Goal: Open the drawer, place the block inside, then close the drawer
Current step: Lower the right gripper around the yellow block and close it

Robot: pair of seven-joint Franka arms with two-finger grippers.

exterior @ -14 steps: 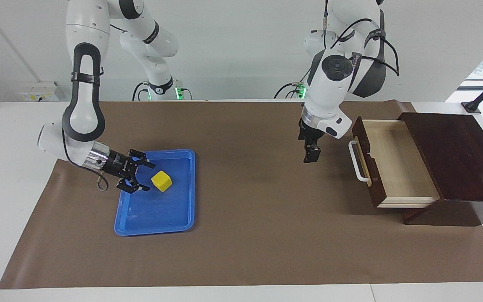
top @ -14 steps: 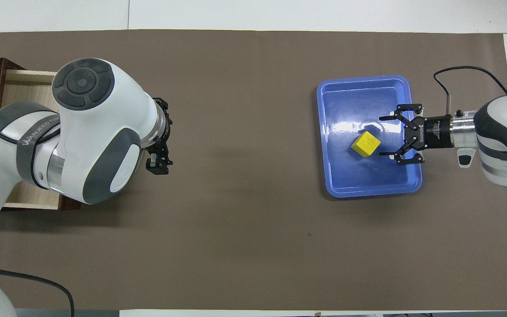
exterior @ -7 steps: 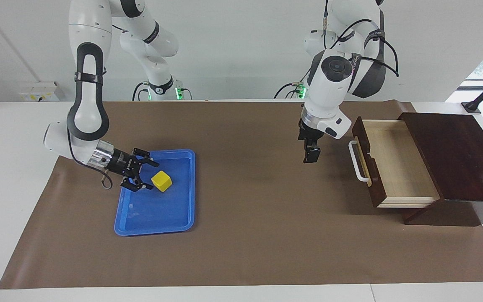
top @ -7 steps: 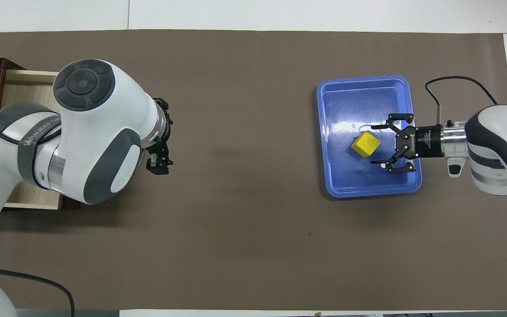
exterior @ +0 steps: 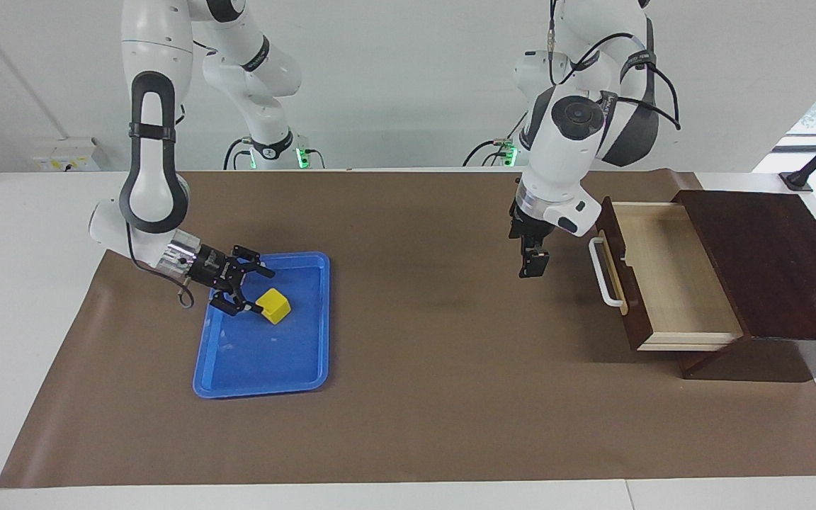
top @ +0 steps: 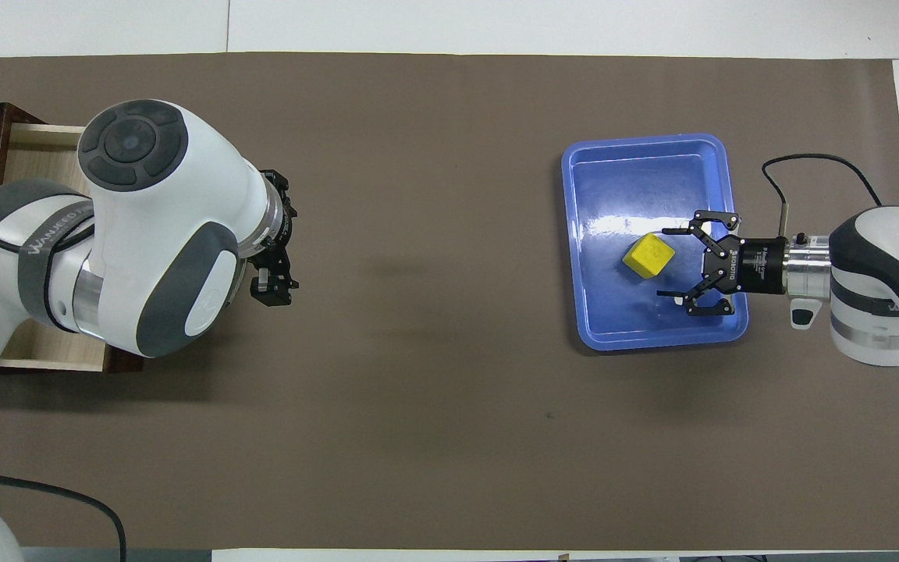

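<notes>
The yellow block (exterior: 273, 305) (top: 648, 255) lies in the blue tray (exterior: 259, 368) (top: 644, 152) toward the right arm's end of the table. My right gripper (exterior: 252, 291) (top: 666, 262) is low over the tray and open, with its fingertips level with the block's edge and not gripping it. The drawer (exterior: 670, 273) of the dark wooden box stands pulled out; its pale inside holds nothing and its white handle (exterior: 603, 273) faces the table's middle. My left gripper (exterior: 530, 265) (top: 271, 287) hangs open over the mat in front of the drawer, holding nothing. In the overhead view the left arm covers most of the drawer (top: 36, 144).
The dark brown box (exterior: 769, 262) sits at the left arm's end of the table. A brown mat (exterior: 415, 397) covers the tabletop between the tray and the drawer. A cable loops from the right wrist (top: 808, 168) beside the tray.
My right gripper has moved only slightly beside the block, still open. The left gripper has shifted slightly toward the drawer. Block and drawer have not moved.
</notes>
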